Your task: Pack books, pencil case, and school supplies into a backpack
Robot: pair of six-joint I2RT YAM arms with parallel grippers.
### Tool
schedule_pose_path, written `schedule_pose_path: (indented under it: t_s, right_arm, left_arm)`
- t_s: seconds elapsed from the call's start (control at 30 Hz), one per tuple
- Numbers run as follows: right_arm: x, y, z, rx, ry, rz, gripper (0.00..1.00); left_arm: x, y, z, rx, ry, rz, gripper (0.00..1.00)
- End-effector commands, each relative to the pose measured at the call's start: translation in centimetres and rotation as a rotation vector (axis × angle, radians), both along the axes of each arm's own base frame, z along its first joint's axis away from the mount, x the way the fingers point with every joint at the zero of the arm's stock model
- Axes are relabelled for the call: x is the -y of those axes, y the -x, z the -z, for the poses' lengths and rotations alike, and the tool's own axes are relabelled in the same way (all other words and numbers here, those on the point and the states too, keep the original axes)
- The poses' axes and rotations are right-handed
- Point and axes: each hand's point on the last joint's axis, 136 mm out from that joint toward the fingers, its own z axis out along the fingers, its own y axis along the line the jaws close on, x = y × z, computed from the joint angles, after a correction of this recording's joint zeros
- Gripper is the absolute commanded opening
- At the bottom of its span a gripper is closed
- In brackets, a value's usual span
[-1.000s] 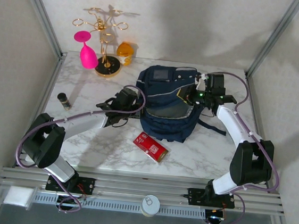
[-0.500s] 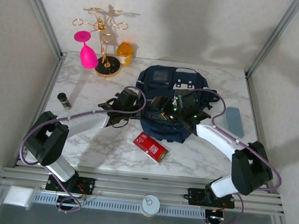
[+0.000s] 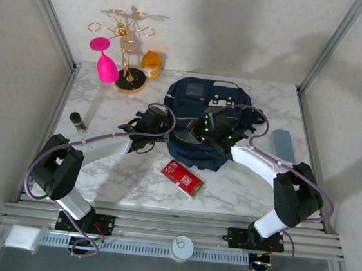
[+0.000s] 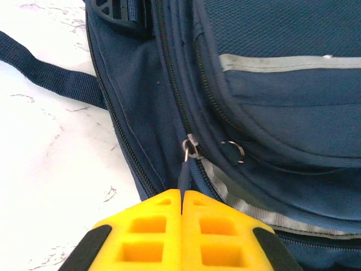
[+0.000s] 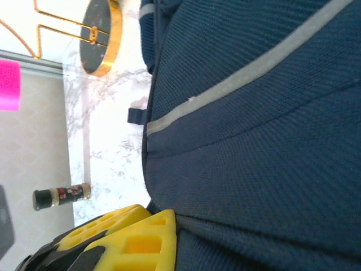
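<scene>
As I look from above: one backpack [image 3: 201, 95] mid-table; one red box [image 3: 182, 178] near it on my side; one pencil case [image 3: 283, 146] off to its right.
Left wrist: my left gripper [image 4: 181, 197] is clamped on one zipper pull [image 4: 184, 169] at the backpack's side.
Right wrist: my right gripper [image 5: 153, 213] is closed against the backpack's fabric; I cannot tell if it pinches any.

The top external camera looks down from above and behind the arm bases, taking in the whole marble table [image 3: 130, 185]. The left wrist camera peers past the left gripper [image 4: 181, 196], very close to the backpack [image 4: 282, 101] and its zipper pull [image 4: 184, 169]. The right wrist camera, rolled sideways behind the right gripper [image 5: 161, 214], hugs the backpack's striped front. All three views share the backpack.
</scene>
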Motion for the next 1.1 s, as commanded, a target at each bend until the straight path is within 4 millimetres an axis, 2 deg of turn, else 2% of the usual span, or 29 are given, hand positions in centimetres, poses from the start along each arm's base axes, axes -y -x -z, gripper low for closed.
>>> schedule_pose_path:
  t_s: [0.0,0.17,0.37,0.5,0.57,0.7,0.77,0.87,1.07]
  right_arm:
    - [2.0,0.3,-1.9,0.069,0.022,-0.033,0.00]
    - [3.0,1.7,-1.5,0.091,0.013,-0.081,0.00]
    - [2.3,2.4,-1.9,0.124,-0.022,-0.148,0.00]
    - [1.3,3.0,-1.5,0.117,-0.064,-0.197,0.00]
    - [0.9,3.1,-1.3,0.112,-0.079,-0.213,0.00]
    - [0.5,2.8,-2.1,0.104,-0.102,-0.222,0.00]
    - [0.5,2.6,-2.7,0.104,-0.103,-0.220,0.00]
    - [0.5,2.4,-3.9,0.108,-0.120,-0.223,0.00]
    - [0.8,2.1,-6.0,0.114,-0.177,-0.235,0.00]
  left_arm:
    - [-2.0,-1.2,0.8,0.024,-0.096,-0.054,0.00]
    - [-2.1,-2.7,1.3,0.076,-0.169,-0.029,0.00]
    - [-3.0,-5.7,0.5,0.170,-0.214,-0.104,0.00]
    - [-2.7,-8.0,-0.5,0.226,-0.180,-0.128,0.00]
    - [-1.8,-8.4,-0.7,0.227,-0.169,-0.087,0.00]
    - [-0.3,-6.5,0.1,0.197,-0.139,0.056,0.01]
    - [0.2,-4.9,0.7,0.170,-0.134,0.135,0.13]
    - [0.4,-3.0,0.7,0.169,-0.121,0.217,0.23]
    - [0.4,-1.9,0.3,0.217,-0.126,0.274,0.38]
